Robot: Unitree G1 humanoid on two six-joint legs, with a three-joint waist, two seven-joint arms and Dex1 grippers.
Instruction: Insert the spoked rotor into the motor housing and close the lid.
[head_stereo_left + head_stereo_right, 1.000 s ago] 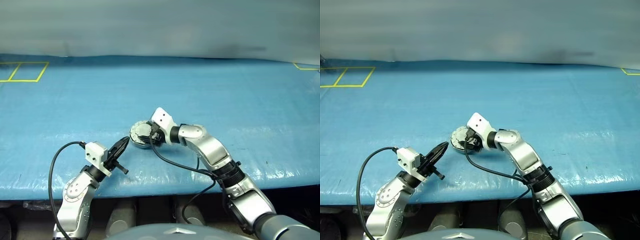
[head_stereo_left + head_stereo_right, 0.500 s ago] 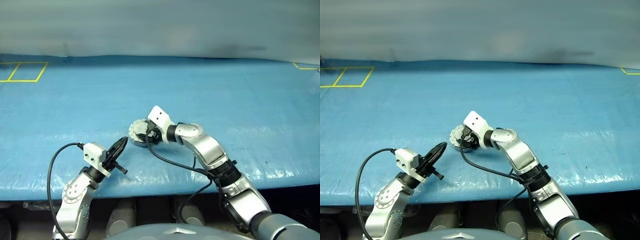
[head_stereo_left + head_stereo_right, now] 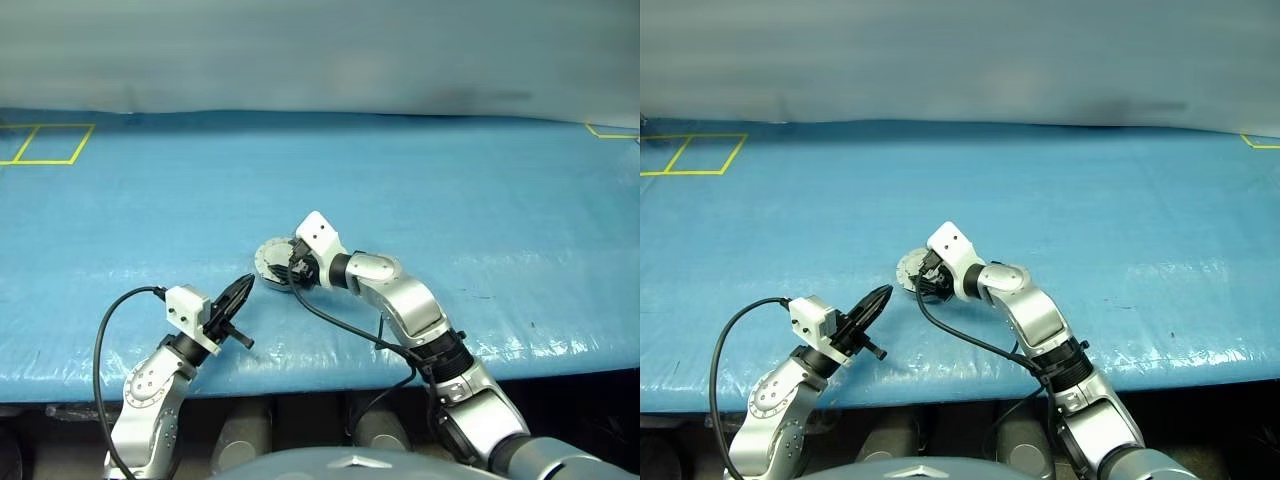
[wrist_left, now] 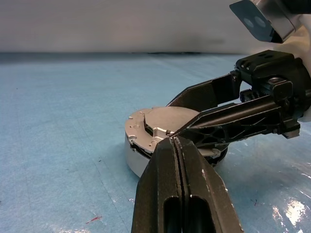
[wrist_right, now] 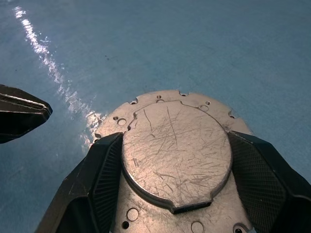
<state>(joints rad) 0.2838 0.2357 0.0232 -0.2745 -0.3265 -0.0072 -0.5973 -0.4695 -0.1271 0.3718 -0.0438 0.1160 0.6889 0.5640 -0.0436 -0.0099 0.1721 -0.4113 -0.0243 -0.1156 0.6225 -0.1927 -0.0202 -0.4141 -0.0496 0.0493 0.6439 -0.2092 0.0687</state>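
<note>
A: Where's the lid?
B: The lid (image 5: 176,153) sits flat on the motor housing (image 4: 138,160) on the blue table cover (image 3: 480,200), right between the fingers of the right claw (image 5: 176,194).
A: Gripped?
B: Fingers (image 5: 104,182) spread wide, pads hugging both sides of the lid's raised centre. Holding it.
A: Left claw?
B: The left claw (image 3: 240,292) is pinched fully together, empty, tip just beside the housing's near edge, not touching.
A: Rotor?
B: Can't tell, lid covers the housing.
</note>
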